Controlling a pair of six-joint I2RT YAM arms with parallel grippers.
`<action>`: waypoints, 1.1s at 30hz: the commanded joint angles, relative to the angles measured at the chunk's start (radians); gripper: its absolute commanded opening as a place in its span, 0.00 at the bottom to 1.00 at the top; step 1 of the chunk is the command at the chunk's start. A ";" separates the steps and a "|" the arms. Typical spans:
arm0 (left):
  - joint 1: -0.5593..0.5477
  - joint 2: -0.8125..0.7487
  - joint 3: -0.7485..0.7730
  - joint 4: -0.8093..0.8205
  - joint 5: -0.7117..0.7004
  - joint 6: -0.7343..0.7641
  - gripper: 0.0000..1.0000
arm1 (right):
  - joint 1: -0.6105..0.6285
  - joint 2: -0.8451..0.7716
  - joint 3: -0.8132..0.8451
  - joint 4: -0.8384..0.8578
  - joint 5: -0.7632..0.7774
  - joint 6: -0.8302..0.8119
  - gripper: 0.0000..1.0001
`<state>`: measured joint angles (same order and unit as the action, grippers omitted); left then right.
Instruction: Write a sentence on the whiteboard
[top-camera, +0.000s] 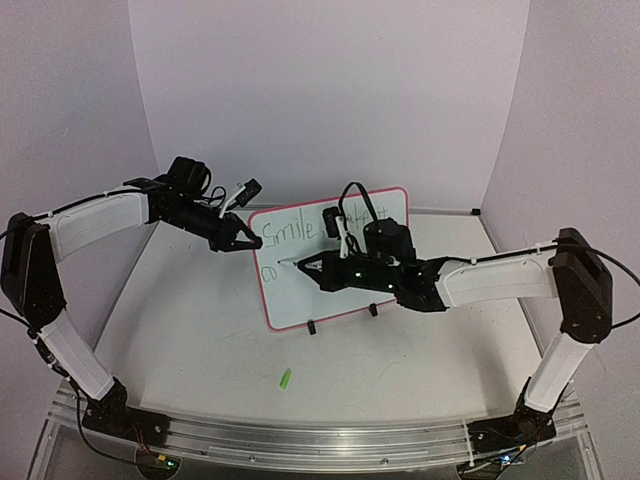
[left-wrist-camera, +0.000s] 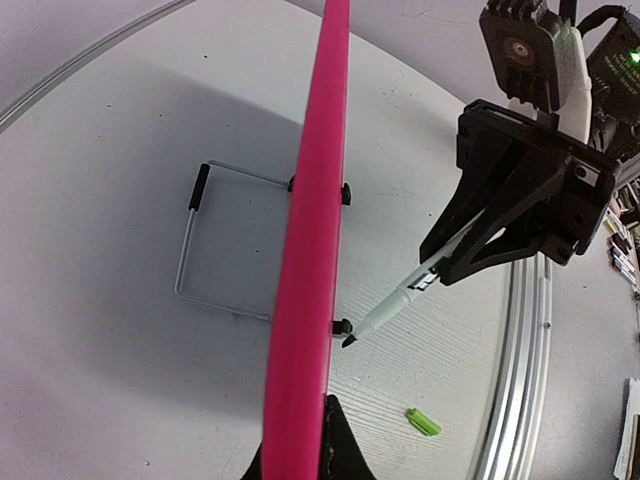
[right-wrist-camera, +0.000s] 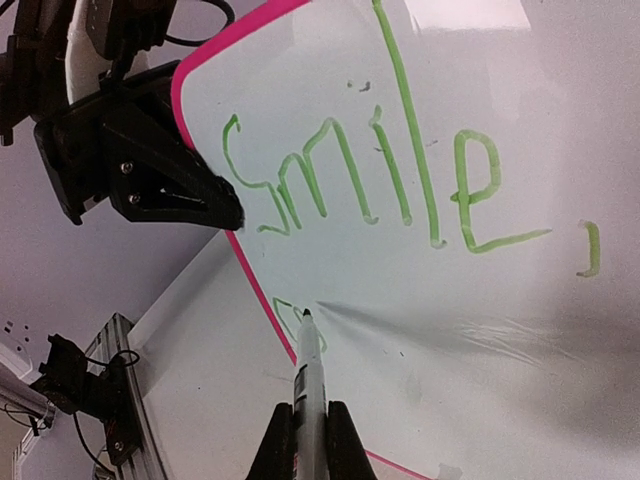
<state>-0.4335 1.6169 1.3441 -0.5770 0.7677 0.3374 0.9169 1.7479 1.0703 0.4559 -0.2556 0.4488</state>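
The whiteboard (top-camera: 345, 285) stands tilted back at mid-table, with a pink rim (left-wrist-camera: 305, 280) and black clip feet. Green writing on it reads "Smile," (right-wrist-camera: 400, 170), and one partial green letter (right-wrist-camera: 284, 312) sits below on the second line. My left gripper (top-camera: 243, 240) is shut on the board's left rim, its dark fingers (left-wrist-camera: 343, 445) on either side of the edge. My right gripper (right-wrist-camera: 308, 418) is shut on a grey marker (right-wrist-camera: 309, 370). The marker's tip hovers just off the board by the partial letter near the left rim. The marker (left-wrist-camera: 400, 298) points at the board's face at a slant.
A green marker cap (top-camera: 286, 379) lies on the table in front of the board. A wire easel stand (left-wrist-camera: 190, 250) props the board from behind. An aluminium rail (top-camera: 320, 435) runs along the near edge. Purple walls close the back and sides.
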 joint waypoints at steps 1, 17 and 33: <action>0.001 -0.002 0.010 0.009 -0.128 0.069 0.00 | 0.003 0.021 0.050 0.016 -0.002 -0.011 0.00; 0.001 -0.003 0.011 0.008 -0.129 0.068 0.00 | 0.002 0.044 0.060 -0.013 0.024 -0.002 0.00; 0.001 -0.005 0.011 0.008 -0.130 0.068 0.00 | 0.003 0.036 0.012 -0.034 0.039 0.031 0.00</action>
<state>-0.4335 1.6169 1.3441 -0.5770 0.7673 0.3374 0.9192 1.7786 1.0939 0.4263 -0.2436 0.4648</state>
